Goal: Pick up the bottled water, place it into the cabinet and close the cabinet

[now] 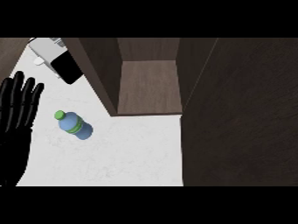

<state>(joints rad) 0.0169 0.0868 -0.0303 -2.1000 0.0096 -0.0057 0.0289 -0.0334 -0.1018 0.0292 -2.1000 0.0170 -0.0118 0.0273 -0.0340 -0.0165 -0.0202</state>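
Bottled water waits, cabinet open to receive it.
Left hand [12,118] rests, fingers straight and apart, holding nothing; bottled water [74,125] stands just right of its fingers on the surface [138,153], cabinet [148,83] beyond.

The left robot hand [9,127] is cut off at the left edge.

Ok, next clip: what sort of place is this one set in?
Most likely a kitchen: a white speckled counter top, an open dark wooden cabinet standing on it, and a small blue water bottle with a green cap. The robot's black left hand rests open at the left edge.
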